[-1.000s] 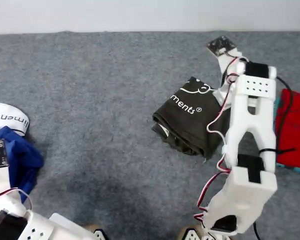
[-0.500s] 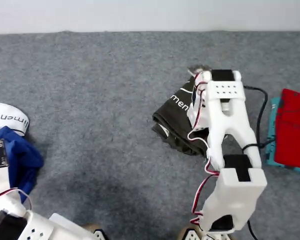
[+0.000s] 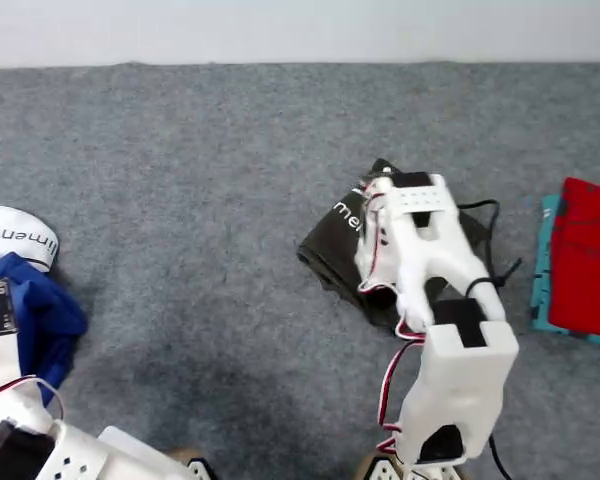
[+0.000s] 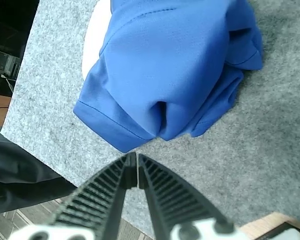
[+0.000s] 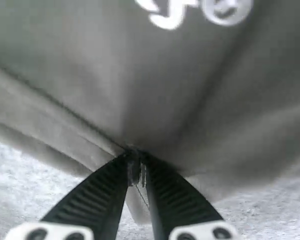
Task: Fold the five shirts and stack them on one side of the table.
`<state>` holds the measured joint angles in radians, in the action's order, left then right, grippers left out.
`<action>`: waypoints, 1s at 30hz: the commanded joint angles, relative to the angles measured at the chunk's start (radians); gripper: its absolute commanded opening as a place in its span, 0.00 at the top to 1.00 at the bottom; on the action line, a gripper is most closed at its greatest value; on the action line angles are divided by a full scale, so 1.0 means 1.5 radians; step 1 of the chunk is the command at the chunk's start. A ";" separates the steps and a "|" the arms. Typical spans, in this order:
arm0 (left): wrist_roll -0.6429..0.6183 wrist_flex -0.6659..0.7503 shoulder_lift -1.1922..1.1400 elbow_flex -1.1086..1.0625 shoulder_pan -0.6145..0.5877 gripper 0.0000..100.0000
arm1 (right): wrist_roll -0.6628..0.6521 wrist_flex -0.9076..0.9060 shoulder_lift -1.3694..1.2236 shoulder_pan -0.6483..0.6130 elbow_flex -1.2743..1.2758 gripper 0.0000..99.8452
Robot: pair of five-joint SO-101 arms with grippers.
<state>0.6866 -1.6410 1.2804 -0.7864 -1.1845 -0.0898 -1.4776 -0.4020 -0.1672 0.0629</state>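
Note:
A folded dark olive shirt [image 3: 330, 235] with white print lies right of the table's centre. My right arm [image 3: 420, 240] stretches over it. In the right wrist view, my right gripper [image 5: 134, 170] is shut with its tips pinching a fold of the dark shirt [image 5: 140, 75]. A crumpled blue shirt [image 3: 40, 310] lies at the left edge beside a white shirt [image 3: 15, 235]. My left gripper [image 4: 137, 170] is shut and empty, hovering just short of the blue shirt [image 4: 175, 65], with the white shirt [image 4: 95, 35] behind it.
A folded red shirt [image 3: 585, 255] lies on a teal one [image 3: 542, 260] at the right edge. The grey felt mat [image 3: 180, 180] covers the table. A table edge and dark floor show in the left wrist view [image 4: 10, 75].
My right arm swung left from beside the red shirt and came down over the dark shirt, which shifted slightly left. The left arm has not moved.

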 commanded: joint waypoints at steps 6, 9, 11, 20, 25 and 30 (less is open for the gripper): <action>0.001 0.015 0.003 0.002 0.001 0.98 | 0.008 -0.004 0.106 -0.006 -0.076 0.99; 0.001 0.015 0.003 0.002 0.001 0.98 | 0.008 -0.004 0.139 0.005 -0.089 0.99; 0.001 0.015 0.003 0.002 0.001 0.98 | 0.010 -0.002 0.155 0.009 -0.089 0.99; 0.001 0.015 0.003 -0.013 0.001 0.98 | 0.322 0.040 0.162 0.015 -0.087 0.66; 0.001 0.016 0.003 -0.012 0.001 0.98 | 0.414 0.129 0.148 0.036 -0.085 0.55; 0.001 0.016 0.003 -0.011 0.001 0.98 | 0.451 0.190 0.085 0.069 -0.085 0.57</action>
<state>0.6866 -1.6410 1.2804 -0.8140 -1.1845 0.5531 -1.2382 -0.2532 -0.0982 -0.0184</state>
